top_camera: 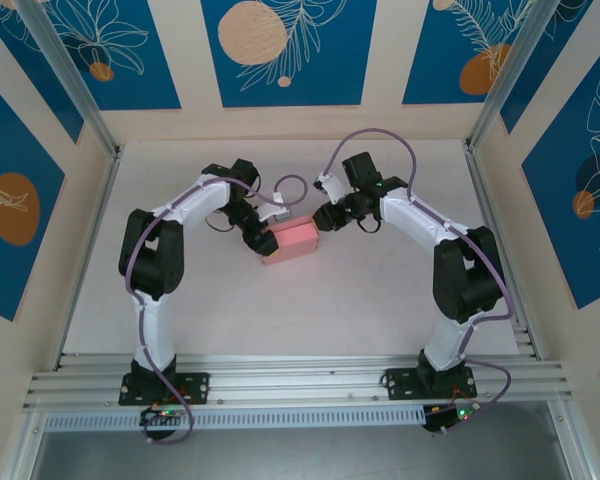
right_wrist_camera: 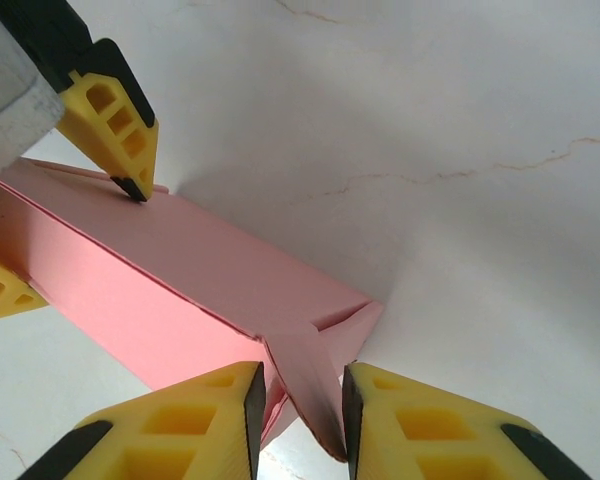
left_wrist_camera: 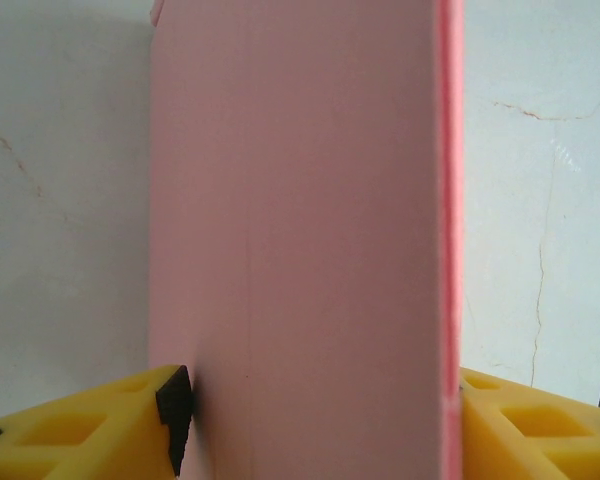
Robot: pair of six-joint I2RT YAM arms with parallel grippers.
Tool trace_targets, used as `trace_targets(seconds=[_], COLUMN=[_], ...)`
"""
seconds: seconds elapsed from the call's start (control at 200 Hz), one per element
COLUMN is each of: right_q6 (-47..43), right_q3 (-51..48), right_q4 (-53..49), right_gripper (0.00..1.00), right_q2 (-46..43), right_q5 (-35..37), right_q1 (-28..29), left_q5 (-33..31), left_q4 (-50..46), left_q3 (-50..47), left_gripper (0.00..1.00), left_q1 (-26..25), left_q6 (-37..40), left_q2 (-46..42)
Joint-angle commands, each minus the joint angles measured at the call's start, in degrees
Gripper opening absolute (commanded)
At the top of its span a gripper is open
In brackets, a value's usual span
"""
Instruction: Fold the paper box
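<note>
Paper box (top_camera: 292,240) on table (top_camera: 380,300), left gripper (top_camera: 263,235) clamped across its width. Right gripper (right_wrist_camera: 300,400) jaws narrow around end flap (right_wrist_camera: 305,375); we cannot tell contact. Risk: off-crease pinch crumples flap, or push skews box in left hold.

Pink paper box (top_camera: 292,240) lies on table (top_camera: 280,320), end flap open

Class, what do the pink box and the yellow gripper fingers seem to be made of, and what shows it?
The paper box: thin matte card or paper, judging by crisp creases and thin flap edges. The right gripper's fingers: probably rigid yellow plastic, with moulded hollow cells; their black pads look rubbery, though unsure.
</note>
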Motion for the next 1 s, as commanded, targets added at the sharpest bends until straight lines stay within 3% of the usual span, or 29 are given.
trace_targets(seconds=[0.0, 0.11, 0.24, 0.3, 0.53, 0.705, 0.825, 0.995], right_q6=[0.41, 0.53, 1.1, 1.43, 2.15, 3.55, 7.04, 11.87], right_q3=[1.94, 2.36, 3.39, 3.7, 3.93, 4.23, 4.02, 4.14], right_q4=[-0.6, -0.68, -1.7, -2.21, -3.89, -5.63, -5.77, -5.6], right_gripper=[0.29, 0.23, 0.06, 0.01, 0.0, 0.0, 0.0, 0.0], right_q2=[-1.56, -1.21, -0.68, -0.71, -1.47, -1.71, -2.36, -2.77], right_q5=[-0.37, -0.22, 0.94, 1.99, 6.05, 8.64, 9.24, 8.24], right_q1=[0.58, 0.96, 1.43, 1.79, 3.01, 3.61, 3.96, 4.82], left_q5=[-1.31, -1.57, -1.56, -1.57, -3.3, -6.24, -8.34, -7.88], left_q4=[-1.84, -1.93, -1.84, -1.77, 0.98, 5.13, 7.58, 7.66], left_q3=[0.96, 0.99, 1.07, 1.18, -0.29, -1.67, -2.77, -3.89], left_gripper=[0.63, 0.63, 0.65, 0.7, 0.99, 0.99, 0.83, 0.77], left_q1=[0.92, 0.93, 0.97, 0.92, 0.92, 1.1, 1.1, 1.03], left_q6=[1.05, 0.88, 0.93, 0.77, -1.26, -5.77, -8.67, -9.05], left_q2=[1.89, 2.0, 1.89, 1.75, -1.89, -6.22, -8.19, -6.89])
